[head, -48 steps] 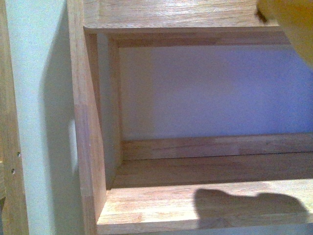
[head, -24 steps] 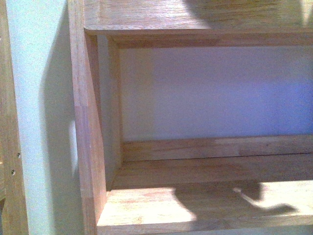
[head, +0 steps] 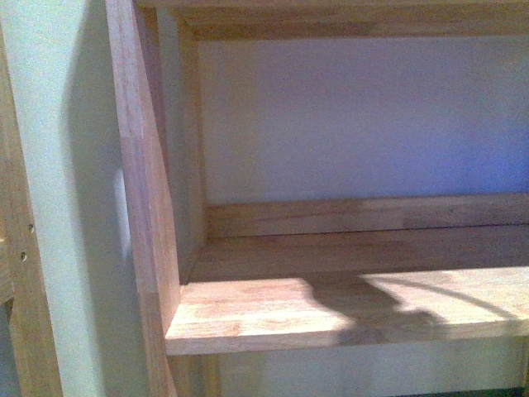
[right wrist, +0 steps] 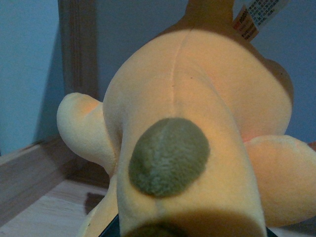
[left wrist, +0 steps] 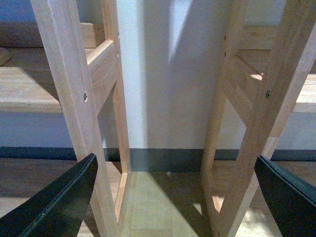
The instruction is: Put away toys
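Note:
The plush toy fills the right wrist view: soft orange-yellow, with a grey-brown round patch and a sewn label at its far end. My right gripper is shut on it; only dark slivers of its jaws show under the plush. The toy hangs over a pale wooden shelf board near a wooden upright. My left gripper is open and empty, its black fingers far apart, facing two wooden shelf frames. Neither gripper nor the toy shows in the front view.
The front view shows a wooden shelf with a side panel, a low back rail and a white wall behind. A shadow lies on the shelf board. In the left wrist view, shelf uprights stand over a wood floor and dark baseboard.
The front view has shifted: the upper shelf edge has slid out at the top and the lower shelf sits higher. The yellow plush at the top right is gone. The shadow on the shelf has changed shape.

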